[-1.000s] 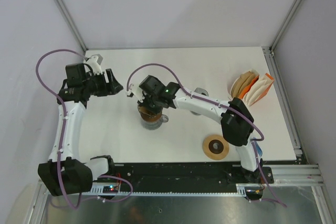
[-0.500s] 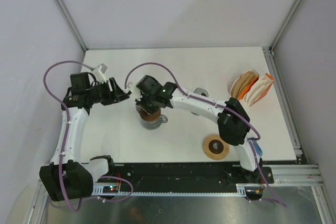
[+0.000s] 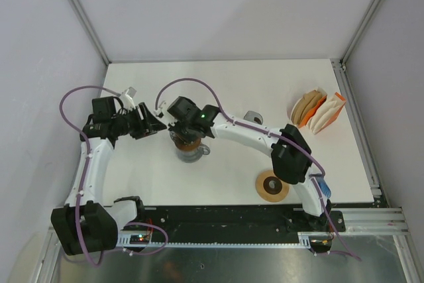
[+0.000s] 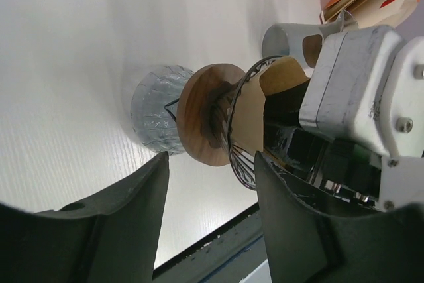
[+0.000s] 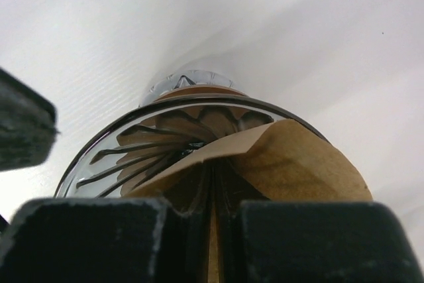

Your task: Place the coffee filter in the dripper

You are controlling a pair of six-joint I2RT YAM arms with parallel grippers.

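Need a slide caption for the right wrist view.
Right gripper pinching the folded brown coffee filter inside the spiral-wire dripper, over the white table.

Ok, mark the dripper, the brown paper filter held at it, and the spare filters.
dripper [image 5: 112, 157], right wrist view, on its ribbed inner wall.
paper filter [image 5: 298, 164], right wrist view, on its flat brown side.
spare filters [image 3: 306, 107], top external view, on the brown stack.

The coffee filter [image 5: 291, 164] sits partly in the dripper [image 4: 205, 114], with the right gripper [image 5: 213, 220] clamped on it from above. The left gripper [image 3: 156, 122] is just left of the dripper. The filter stack [image 3: 317, 112] lies well to the dripper's right and behind it, the ring [image 3: 272, 185] to its right and in front.
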